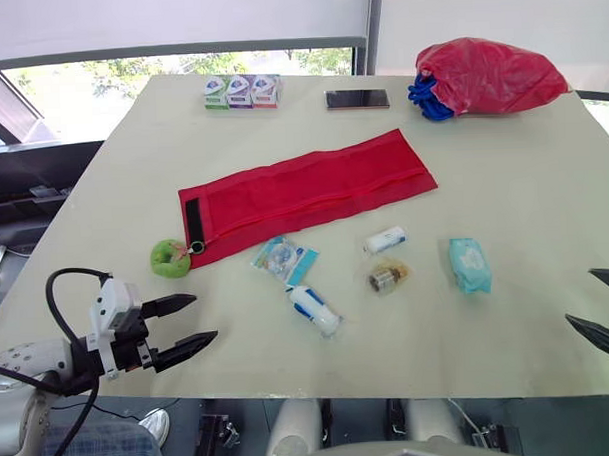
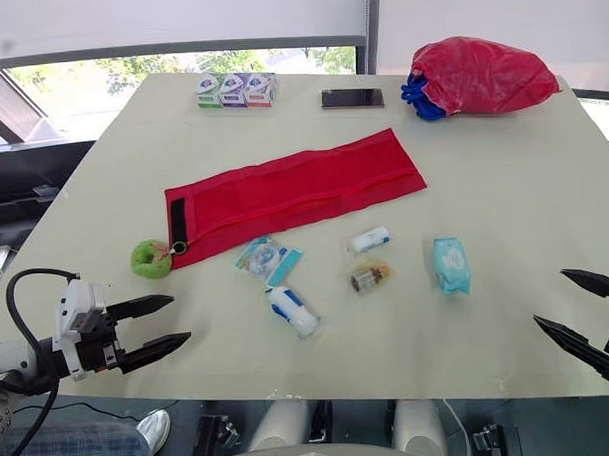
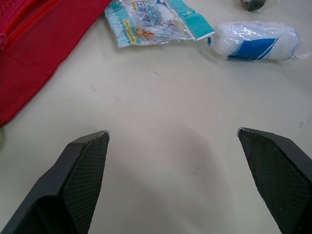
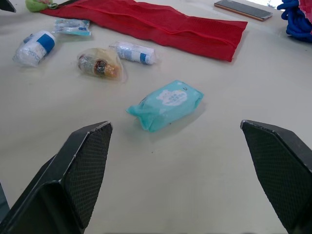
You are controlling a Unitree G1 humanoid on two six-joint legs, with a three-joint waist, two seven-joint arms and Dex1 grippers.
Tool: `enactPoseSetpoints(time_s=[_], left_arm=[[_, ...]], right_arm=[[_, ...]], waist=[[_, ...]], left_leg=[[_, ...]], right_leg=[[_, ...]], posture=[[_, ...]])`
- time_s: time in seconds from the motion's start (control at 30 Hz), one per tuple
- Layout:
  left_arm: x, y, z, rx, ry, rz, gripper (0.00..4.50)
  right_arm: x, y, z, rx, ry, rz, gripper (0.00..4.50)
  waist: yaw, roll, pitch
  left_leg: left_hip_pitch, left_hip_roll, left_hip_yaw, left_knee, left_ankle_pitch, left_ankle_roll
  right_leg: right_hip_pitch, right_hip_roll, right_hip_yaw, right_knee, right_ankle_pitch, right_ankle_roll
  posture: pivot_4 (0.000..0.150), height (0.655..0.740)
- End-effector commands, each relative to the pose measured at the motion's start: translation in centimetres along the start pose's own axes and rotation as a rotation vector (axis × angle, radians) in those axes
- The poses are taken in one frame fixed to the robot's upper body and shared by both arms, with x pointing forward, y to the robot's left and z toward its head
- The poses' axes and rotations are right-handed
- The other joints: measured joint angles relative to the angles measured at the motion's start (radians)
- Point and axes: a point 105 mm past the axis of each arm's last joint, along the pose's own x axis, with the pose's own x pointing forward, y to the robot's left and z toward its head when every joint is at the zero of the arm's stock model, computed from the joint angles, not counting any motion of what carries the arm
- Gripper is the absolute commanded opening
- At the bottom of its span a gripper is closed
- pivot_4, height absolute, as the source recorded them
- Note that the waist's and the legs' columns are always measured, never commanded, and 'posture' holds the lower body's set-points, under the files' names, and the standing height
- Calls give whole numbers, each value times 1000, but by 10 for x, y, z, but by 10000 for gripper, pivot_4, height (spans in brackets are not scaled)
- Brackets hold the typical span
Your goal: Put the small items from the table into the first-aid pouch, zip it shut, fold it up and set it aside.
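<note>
Hovering low over the table (image 1: 509,341) near its front edge, the left gripper (image 1: 206,317) and the right gripper (image 2: 549,295) both have their fingers spread wide with nothing between them. My guess is they're parked like this so either one can go straight in for a pick; nothing's been packed yet.

Right ahead of the right gripper, pretty much centred between its fingers in the wrist view, is the teal wipes pack (image 4: 166,104). Past that and over toward the left gripper are a little bagged bottle (image 1: 387,276) and a small white tube (image 1: 385,240). Ahead of the left gripper, toward its partner, there's a wrapped bandage roll (image 1: 314,310), and just past that a flat blue-and-white packet (image 1: 284,259).

The first-aid pouch (image 1: 303,193) is beyond all of those, unfolded flat in a long red strip. A green charm (image 1: 170,258) is clipped at the end nearest the left gripper. Flat like that probably makes loading easier, but I can't tell if the zip is open.

Room-wise it looks comfy: apart from the packet and the bandage roll, which touch, the items sit apart from each other with bare tabletop between them. The packet's far corner looks to be right at the pouch's edge. A phone (image 1: 357,99), three small boxes (image 1: 242,91) and a red plastic bag (image 1: 489,76) sit along the far edge, well out of the way.
</note>
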Motion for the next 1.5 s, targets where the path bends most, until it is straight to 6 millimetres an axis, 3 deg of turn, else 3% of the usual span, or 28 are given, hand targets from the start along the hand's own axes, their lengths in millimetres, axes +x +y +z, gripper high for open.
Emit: enactPoseSetpoints(time_s=[0.03, 0.5, 0.77, 0.93, 1.07, 1.3, 1.5], left_arm=[[-4, -2, 8, 63, -22, 15, 44786], [6, 1, 24, 107, -73, -39, 44786], [50, 4, 59, 207, -111, -85, 44786], [83, 17, 55, 453, 36, -67, 44786], [103, 25, 54, 542, 79, -65, 44786], [122, 27, 57, 635, 63, -83, 44786], [125, 21, 60, 685, 27, -111, 44786]], right_arm=[[0, -6, 11, -31, -6, 13, 45000], [8, -5, 18, -41, -9, 24, 45000], [46, 17, 43, -49, -109, 99, 45000], [75, 35, 62, -47, -123, 159, 45000], [96, 48, 84, -30, -174, 202, 45000], [113, 59, 103, -34, -207, 237, 45000], [114, 58, 100, -35, -199, 227, 45000]], waist=[[-1, 0, 0], [-3, -1, 0], [-4, -1, -1], [-5, -2, -1], [-6, -2, -1], [2, -4, -2], [6, -5, -2]], left_leg=[[0, 0, 0, 0, 0, 0], [0, 0, 0, 0, 0, 0], [0, 0, -1, 1, 1, 0], [0, -1, 0, 1, 1, 0], [0, -1, 1, 1, 1, 0], [-1, -1, 0, 2, 1, 0], [-1, -1, -1, 3, 1, 0]], right_leg=[[0, 0, 0, 0, 0, 0], [0, 0, 0, 0, 0, 0], [1, 2, 0, 2, 0, 0], [1, 3, 2, 2, 3, -4], [1, 4, 3, 2, 3, -4], [1, 4, 3, 1, 3, -4], [1, 4, 3, 2, 5, 0]], posture=[[1500, 7400], [1500, 7400], [1500, 7400], [1500, 7400], [1500, 7400], [1500, 7400], [1500, 7400]])
